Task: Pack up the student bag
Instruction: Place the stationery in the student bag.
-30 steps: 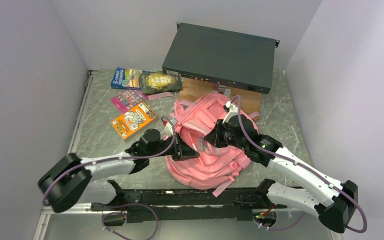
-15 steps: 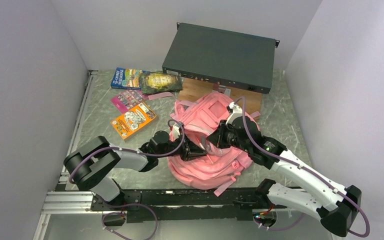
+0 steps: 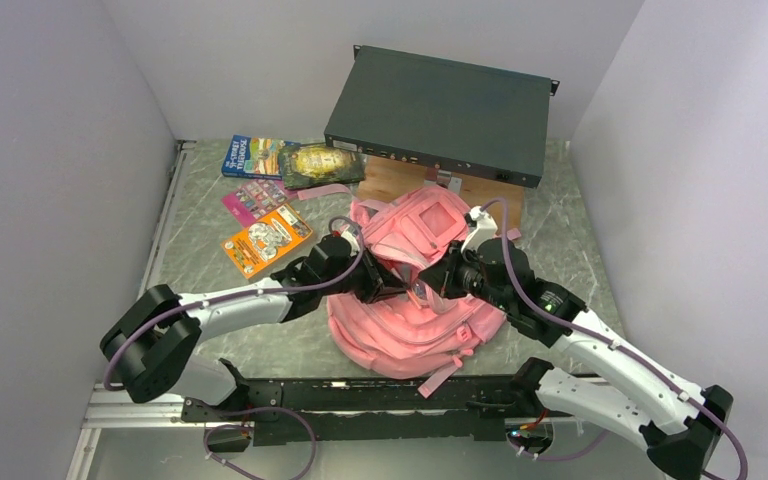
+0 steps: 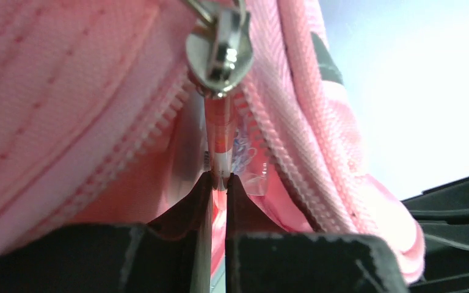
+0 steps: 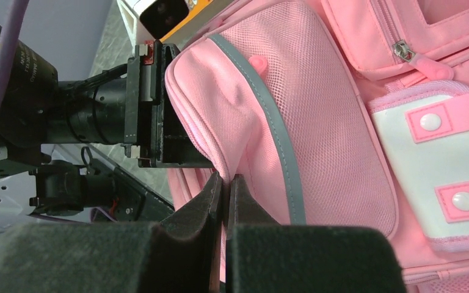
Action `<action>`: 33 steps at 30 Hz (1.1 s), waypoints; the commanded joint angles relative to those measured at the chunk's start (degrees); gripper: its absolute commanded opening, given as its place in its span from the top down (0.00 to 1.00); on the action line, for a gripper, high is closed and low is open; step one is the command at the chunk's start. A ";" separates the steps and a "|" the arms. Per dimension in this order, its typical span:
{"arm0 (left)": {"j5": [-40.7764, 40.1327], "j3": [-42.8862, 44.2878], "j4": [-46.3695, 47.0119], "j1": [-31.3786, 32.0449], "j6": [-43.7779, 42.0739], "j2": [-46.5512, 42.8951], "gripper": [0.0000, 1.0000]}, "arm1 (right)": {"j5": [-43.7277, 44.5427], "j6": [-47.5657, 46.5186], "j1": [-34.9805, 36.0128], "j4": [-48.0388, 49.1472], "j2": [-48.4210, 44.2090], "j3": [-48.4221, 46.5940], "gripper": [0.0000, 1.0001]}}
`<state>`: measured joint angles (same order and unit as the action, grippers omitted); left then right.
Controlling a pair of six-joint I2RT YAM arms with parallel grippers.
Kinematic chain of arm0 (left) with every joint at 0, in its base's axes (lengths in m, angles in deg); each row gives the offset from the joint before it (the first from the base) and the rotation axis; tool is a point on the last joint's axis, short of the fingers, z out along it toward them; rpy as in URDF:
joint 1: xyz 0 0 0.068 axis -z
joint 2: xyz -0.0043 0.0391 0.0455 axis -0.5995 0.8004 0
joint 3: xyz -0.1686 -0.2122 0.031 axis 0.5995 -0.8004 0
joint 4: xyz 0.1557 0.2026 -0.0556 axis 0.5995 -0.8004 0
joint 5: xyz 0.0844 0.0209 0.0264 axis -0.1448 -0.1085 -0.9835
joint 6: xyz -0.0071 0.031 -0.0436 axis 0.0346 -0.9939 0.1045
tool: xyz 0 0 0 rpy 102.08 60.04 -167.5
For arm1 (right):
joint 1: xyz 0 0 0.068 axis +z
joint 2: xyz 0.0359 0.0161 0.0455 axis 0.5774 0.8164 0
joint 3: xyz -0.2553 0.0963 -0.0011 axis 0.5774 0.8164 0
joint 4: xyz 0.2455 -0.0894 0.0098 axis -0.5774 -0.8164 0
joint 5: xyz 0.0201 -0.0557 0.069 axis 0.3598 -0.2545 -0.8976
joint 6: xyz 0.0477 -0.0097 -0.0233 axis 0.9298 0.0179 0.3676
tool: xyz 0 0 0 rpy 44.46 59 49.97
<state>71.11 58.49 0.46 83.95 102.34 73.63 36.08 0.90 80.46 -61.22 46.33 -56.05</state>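
The student bag (image 3: 410,310) lies on the tabletop (image 3: 210,290), just in front of the dark box (image 3: 440,110). A fold of its fabric is pinched by the closed right gripper (image 5: 226,183). The zip pull (image 4: 220,131) is clamped in the closed left gripper (image 4: 218,183). The books (image 3: 267,238), front-left of the box, are not yet packed, so the task is judged to be at an early stage.

I see soft, even light, weak shadows; close up, the student bag (image 4: 67,79) blurs and its zip slider (image 4: 220,52) glares.
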 commanded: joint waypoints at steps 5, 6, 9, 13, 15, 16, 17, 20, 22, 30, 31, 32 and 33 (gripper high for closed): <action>-7.78 2.51 -10.28 -0.54 -5.38 -1.72 0.70 | 2.99 -0.48 -0.10 3.93 -4.77 -1.49 1.00; -7.38 2.87 -9.98 -0.27 -5.58 -1.26 0.63 | 3.09 -0.42 -0.10 3.89 -4.78 -1.48 1.00; -7.33 4.18 -10.47 0.77 -6.82 -1.43 0.49 | 3.55 0.09 -0.08 3.39 -4.69 -1.54 1.00; -8.17 6.93 -15.39 1.48 -12.11 -4.53 0.17 | 5.64 -0.09 -0.14 3.13 -4.57 -1.05 1.00; -8.23 8.41 -19.73 1.53 -16.23 -6.28 0.09 | 6.46 -0.71 -0.08 2.88 -4.12 -1.06 1.00; -8.09 8.78 -20.97 1.50 -17.87 -7.20 0.02 | 6.59 -1.01 -0.08 2.92 -3.94 -1.02 1.00; -8.01 9.22 -22.46 1.41 -19.62 -8.06 0.01 | 6.66 -1.26 -0.10 3.15 -3.79 -1.07 1.00; -6.68 10.35 -26.97 1.35 -24.18 -10.81 0.01 | 5.90 -2.10 -0.10 3.91 -3.19 -0.63 1.00; -5.95 10.12 -28.83 1.21 -26.89 -13.99 0.02 | 3.75 -3.84 -0.10 4.96 -2.22 -0.31 1.00; -3.71 14.04 -44.44 -10.96 -42.86 -24.01 0.17 | -10.38 -8.88 0.11 7.94 5.68 -0.20 1.00; -0.67 14.47 -45.26 -15.00 -43.99 -23.33 0.20 | -13.83 -9.68 0.21 8.16 7.32 -0.47 0.95; 2.82 14.67 -44.80 -18.44 -44.78 -22.46 0.22 | -16.60 -10.33 0.48 8.00 9.15 -0.81 0.88; 6.01 14.75 -44.36 -21.22 -45.29 -21.48 0.23 | -18.52 -10.54 0.77 7.31 10.77 -0.90 0.79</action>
<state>68.21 70.86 -39.56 72.52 65.51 49.93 28.96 -6.29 80.59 -59.82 52.27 -55.42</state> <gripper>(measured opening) 0.788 0.098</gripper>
